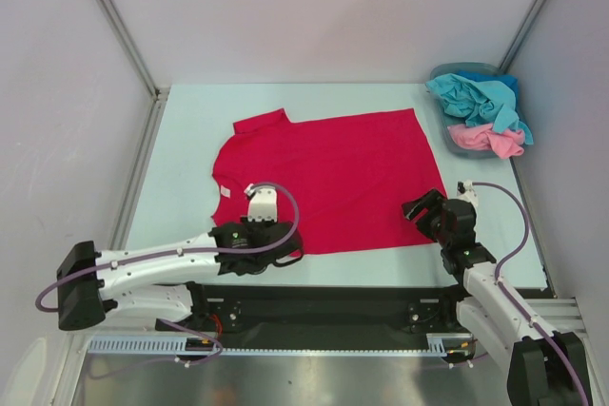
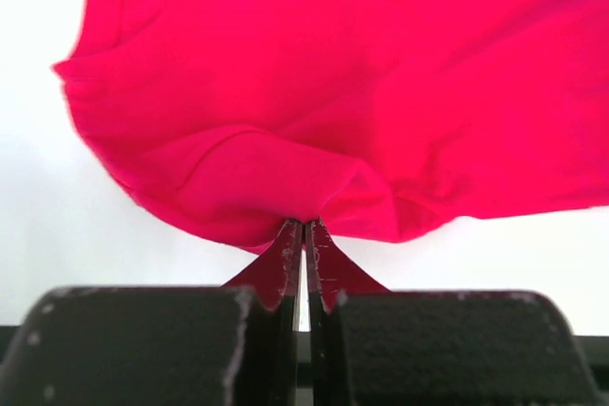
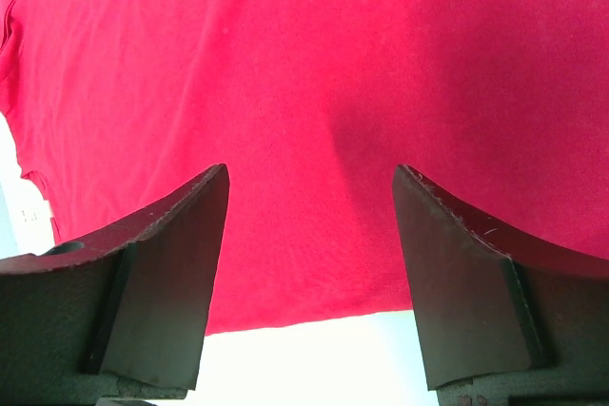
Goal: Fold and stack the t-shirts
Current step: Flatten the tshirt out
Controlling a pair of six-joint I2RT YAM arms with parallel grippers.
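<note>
editor: fingers first. what are the two sets doing?

photographer: left fingers [image 2: 285, 259] are clenched on the near edge of the crimson t-shirt [image 1: 333, 178], their tips pressed together with red cloth pinched between them. just ahead of those tips the edge is gathered into a small rounded fold.

editor: and the right side?

photographer: right fingers [image 3: 171, 263] stand released, wide apart, with crimson cloth filling the gap between them and stretching ahead. the shirt's edge runs across just behind their tips, with a strip of pale table [image 1: 190, 140] showing there. whether they touch the cloth, i cannot tell.

editor: where does the shirt lie overall?

photographer: spread flat on the table, ahead of both sets of fingers and spanning the space between them. its white neck label [image 1: 225, 191] sits ahead and to the left of the left fingers.

editor: other shirts?

photographer: well beyond the right fingers and off to their right, a blue-grey basket [image 1: 442, 125] holds a crumpled teal-blue t-shirt [image 1: 476, 97] on its far side and a pink t-shirt [image 1: 485, 140] on its near side, both spilling over the rim.
</note>
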